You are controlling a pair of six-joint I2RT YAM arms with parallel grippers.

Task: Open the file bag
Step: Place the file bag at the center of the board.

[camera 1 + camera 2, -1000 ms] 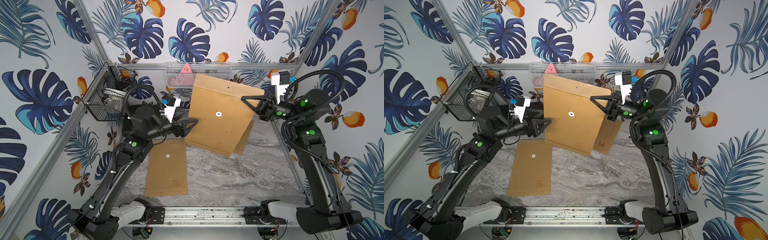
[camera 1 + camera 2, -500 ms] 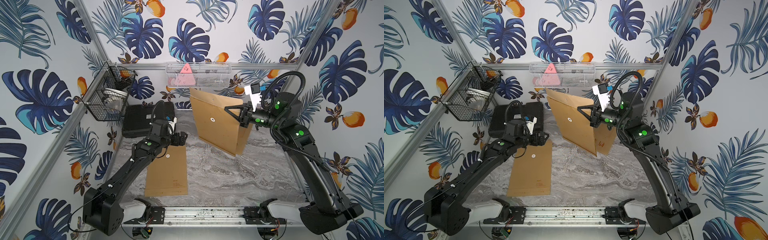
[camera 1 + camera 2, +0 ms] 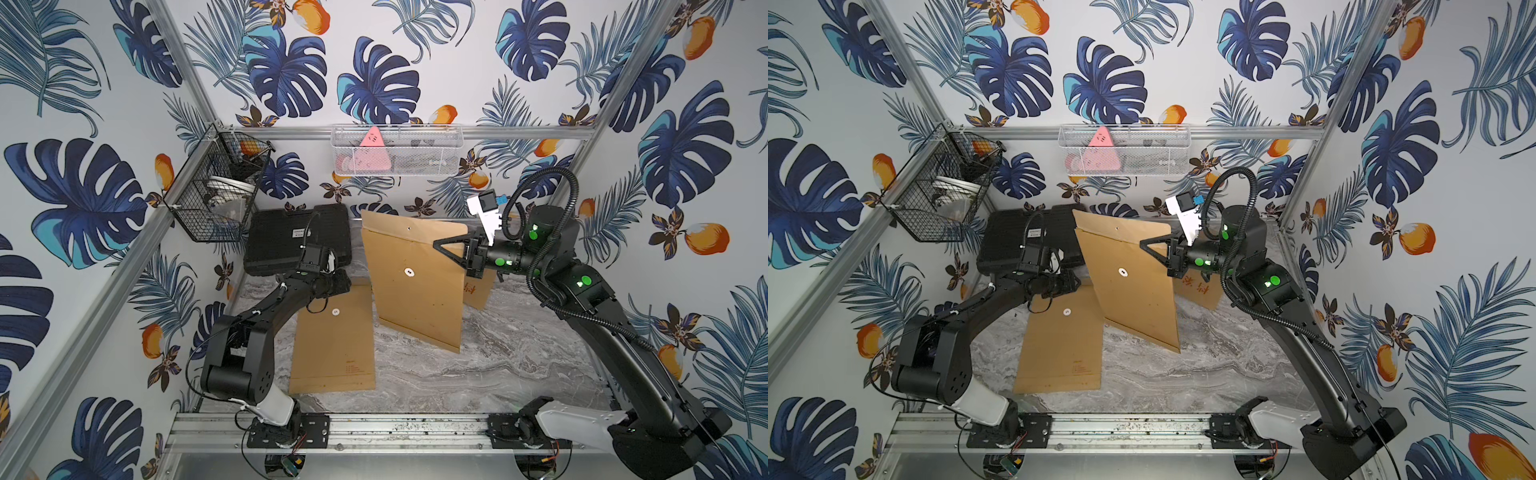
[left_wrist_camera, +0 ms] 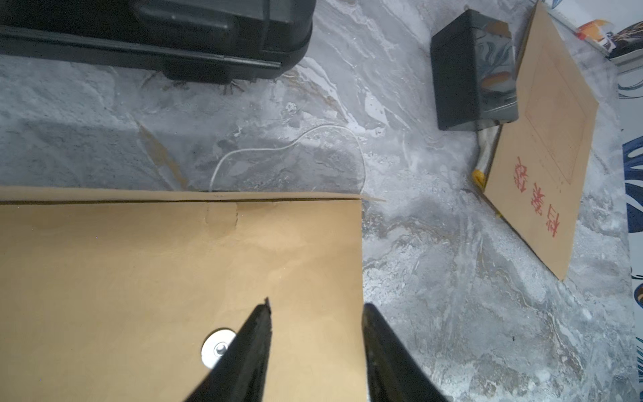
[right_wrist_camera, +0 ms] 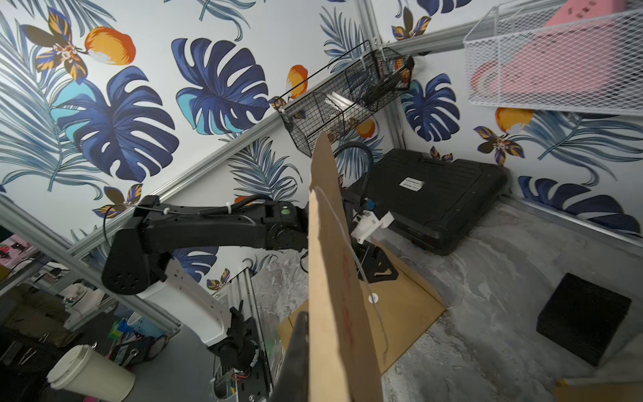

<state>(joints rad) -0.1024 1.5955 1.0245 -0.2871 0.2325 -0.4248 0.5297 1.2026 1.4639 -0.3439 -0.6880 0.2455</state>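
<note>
A grey marble-look table sits inside a booth papered with blue leaves and oranges. Nearest the front rail, on the left side, a flat file bag lies with its long axis running front to back and its button toward the far end.

The left gripper hovers low over that far end, jaws partly apart with nothing between them. One finger is above the paper beside the button. The other is just off the long edge that faces the table's middle. A loose white string trails on the marble past the bag's far short edge, straight ahead of the fingers. The left arm is clearly the nearer one to this bag.

Further back, mid-table, the right gripper is closed on the side edge of a raised file bag. This bag hangs tilted, flap uppermost, its lower corner well clear of the table. Behind it lies a third file bag with red characters. A black case rests by the back wall.
</note>
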